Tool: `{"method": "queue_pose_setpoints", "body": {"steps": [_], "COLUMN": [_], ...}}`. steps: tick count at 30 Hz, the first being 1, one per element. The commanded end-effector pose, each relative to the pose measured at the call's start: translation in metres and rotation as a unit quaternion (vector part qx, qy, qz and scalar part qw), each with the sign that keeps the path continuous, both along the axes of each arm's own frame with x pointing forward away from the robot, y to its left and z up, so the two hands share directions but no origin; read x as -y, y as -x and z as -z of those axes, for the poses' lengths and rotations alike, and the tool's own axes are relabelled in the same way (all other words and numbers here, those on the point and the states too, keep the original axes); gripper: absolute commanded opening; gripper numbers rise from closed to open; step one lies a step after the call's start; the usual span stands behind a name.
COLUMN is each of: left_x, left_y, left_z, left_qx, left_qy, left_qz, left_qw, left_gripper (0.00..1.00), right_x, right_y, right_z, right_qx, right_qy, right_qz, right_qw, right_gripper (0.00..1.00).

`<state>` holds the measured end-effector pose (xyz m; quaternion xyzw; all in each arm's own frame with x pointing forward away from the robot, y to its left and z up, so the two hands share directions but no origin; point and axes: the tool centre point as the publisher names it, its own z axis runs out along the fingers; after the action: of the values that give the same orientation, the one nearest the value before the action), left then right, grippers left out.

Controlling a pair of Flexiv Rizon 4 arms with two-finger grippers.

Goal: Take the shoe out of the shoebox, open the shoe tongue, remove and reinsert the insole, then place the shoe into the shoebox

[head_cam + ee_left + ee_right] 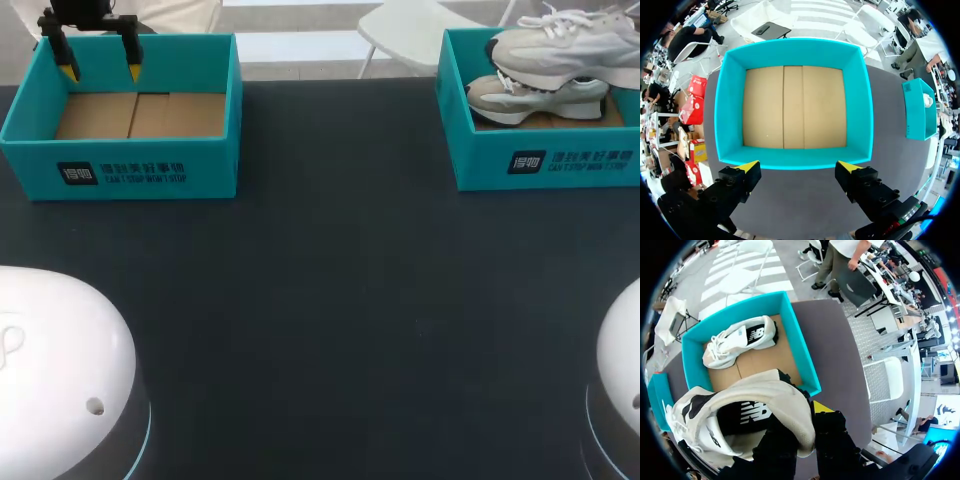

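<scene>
- Your right tool (802, 421) is clamping the heel collar of the shoe (735, 410), apparently with one finger inside and one outside. The shoe is therefore hanging just above the shoebox (807, 360), not resting in it.
- A second shoe (740, 340) is standing upright on the shoebox floor, beneath the lifted one.
- Your left tool (100, 68) is hovering wide open above one wall of the empty box (130, 170), holding nothing. It is probably waiting to help with the tongue.
- You are likely heading for the bare surface (340, 300) between the boxes, where both tools can reach the shoe.
</scene>
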<state>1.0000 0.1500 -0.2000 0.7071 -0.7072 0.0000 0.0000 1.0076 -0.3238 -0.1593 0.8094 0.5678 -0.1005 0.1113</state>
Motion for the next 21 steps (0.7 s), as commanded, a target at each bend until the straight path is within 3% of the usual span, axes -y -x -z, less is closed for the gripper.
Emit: {"method": "queue_pose_setpoints", "body": {"steps": [1, 10, 21], "left_x": [0.0, 0.0, 0.0], "left_y": [0.0, 0.0, 0.0], "left_z": [0.0, 0.0, 0.0], "left_qx": [0.0, 0.0, 0.0], "left_qy": [0.0, 0.0, 0.0], "left_qz": [0.0, 0.0, 0.0], "left_qw": [1.0, 1.0, 1.0], "left_gripper": [1.0, 1.0, 1.0], "right_x": [-0.002, -0.046, -0.113], "right_y": [0.008, 0.099, 0.196], "right_z": [-0.006, -0.019, -0.018], "right_qx": [0.006, 0.033, 0.017], "right_qy": [-0.016, 0.019, 0.023], "right_qz": [0.011, 0.003, -0.017], "right_qw": [1.0, 0.999, 0.999], "right_gripper": [0.0, 0.0, 0.0]}}
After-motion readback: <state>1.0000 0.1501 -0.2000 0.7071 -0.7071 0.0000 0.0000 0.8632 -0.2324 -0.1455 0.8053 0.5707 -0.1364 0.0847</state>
